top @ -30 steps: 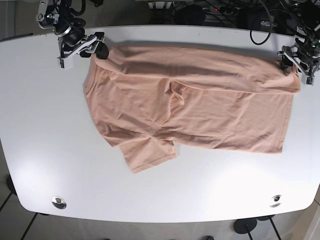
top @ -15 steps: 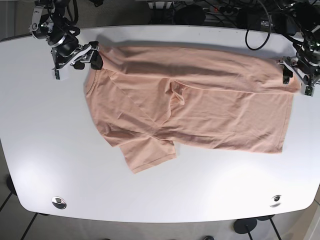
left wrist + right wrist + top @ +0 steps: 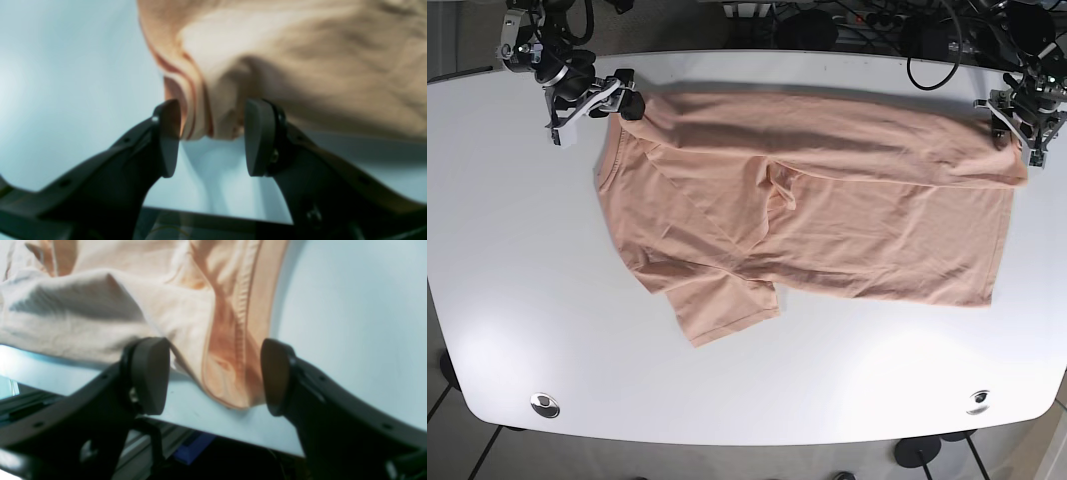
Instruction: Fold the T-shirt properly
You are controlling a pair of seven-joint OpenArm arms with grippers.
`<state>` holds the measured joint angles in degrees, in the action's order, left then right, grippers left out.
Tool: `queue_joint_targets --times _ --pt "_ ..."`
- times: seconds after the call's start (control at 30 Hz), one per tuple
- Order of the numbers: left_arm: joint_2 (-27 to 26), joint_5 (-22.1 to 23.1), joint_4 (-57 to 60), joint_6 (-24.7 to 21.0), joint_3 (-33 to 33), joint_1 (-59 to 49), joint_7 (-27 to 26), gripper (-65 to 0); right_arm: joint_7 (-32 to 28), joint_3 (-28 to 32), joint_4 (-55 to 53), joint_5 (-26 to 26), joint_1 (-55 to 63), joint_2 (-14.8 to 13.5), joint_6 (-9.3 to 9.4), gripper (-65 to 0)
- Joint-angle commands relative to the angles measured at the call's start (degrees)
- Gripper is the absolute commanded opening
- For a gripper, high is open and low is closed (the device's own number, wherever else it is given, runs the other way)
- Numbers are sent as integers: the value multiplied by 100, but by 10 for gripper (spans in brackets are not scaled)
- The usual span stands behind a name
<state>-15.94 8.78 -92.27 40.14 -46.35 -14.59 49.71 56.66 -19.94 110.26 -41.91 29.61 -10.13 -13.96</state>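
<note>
T-shirt point(image 3: 812, 205): peach, lying across the white worktop point(image 3: 507, 300), its far long edge already doubled over toward the middle.
Left tool point(image 3: 206, 136): jaws parted, straddling a bunched hem corner at the far edge; the cloth sits between the pads, not pinched.
Right tool point(image 3: 215, 376): jaws wide apart around the collar-side corner; nothing gripped.
Done: one lengthwise fold appears laid down.
Left: one sleeve point(image 3: 724, 308) sticks out toward the near edge; the near side needs folding in, then the crosswise folds, so I judge this an early stage.
</note>
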Motion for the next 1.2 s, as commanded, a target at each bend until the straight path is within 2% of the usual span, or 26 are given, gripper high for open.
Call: queue_joint_targets --times 0.03,0.1,0.13,0.17,0.2,0.33,0.4,0.6,0.7,0.73,0.87,0.9,0.93,0.97,1.0,1.07,1.2 --pt "-133 15 -79 -14 -47 -5 -88 -392 -80 -6 73 -86 -29 -20 -42 -320" --pt "-133 -73 -79 -14 -20 -5 -88 -504 -80 -6 -41 -86 -55 -29 -42 -444" --pt "-133 -187 -79 -14 -11 4 -88 -607 -80 -6 -155 -86 -125 -46 -42 -537" --pt "-133 -231 -79 -14 -11 13 -88 -636 -80 -14 -235 -86 -169 -46 -42 -590" --pt "-133 -205 -79 -14 -11 13 -88 -639 -80 -14 -296 -86 -178 -73 -42 -628" --pt "-133 50 -184 -14 -258 -22 -61 -644 -71 -50 -322 -112 -81 -178 -77 -628" --pt "-133 59 -246 -14 -565 -101 -53 -644 -71 -58 -314 -112 -29 -328 -95 -628" --pt "-326 67 -228 -14 -838 -348 -53 -644 -88 -58 -322 -95 68 -512 -95 -628" --pt "-326 67 -228 -14 -873 -392 -53 -633 -88 -23 -322 -95 77 -539 -95 -628" --pt "-326 41 -228 -14 -873 -392 -53 -600 -71 -14 -322 -103 86 -539 -95 -626" --pt "-318 32 -254 -14 -873 -392 -53 -382 -62 -14 -120 -103 191 -539 -95 -621" --pt "-318 50 -254 -14 -873 -392 -53 -356 -62 -23 29 -112 288 -539 -86 -602" --pt "-318 59 -254 -14 -873 -392 -53 -343 -62 -41 223 -112 367 -521 -86 -555" --pt "-318 67 -254 -14 -873 -392 -53 -343 -71 -58 381 -112 428 -503 -86 -487" --pt "-300 67 -254 -14 -847 -365 -53 -343 -80 -58 486 -112 455 -495 -68 -363" --pt "-300 67 -254 -14 -794 -251 -61 -343 -106 -67 478 -86 411 -486 -42 -220" --pt "-309 32 -228 -14 -381 303 -88 -344 -106 -120 258 -16 -292 -486 -33 -206"
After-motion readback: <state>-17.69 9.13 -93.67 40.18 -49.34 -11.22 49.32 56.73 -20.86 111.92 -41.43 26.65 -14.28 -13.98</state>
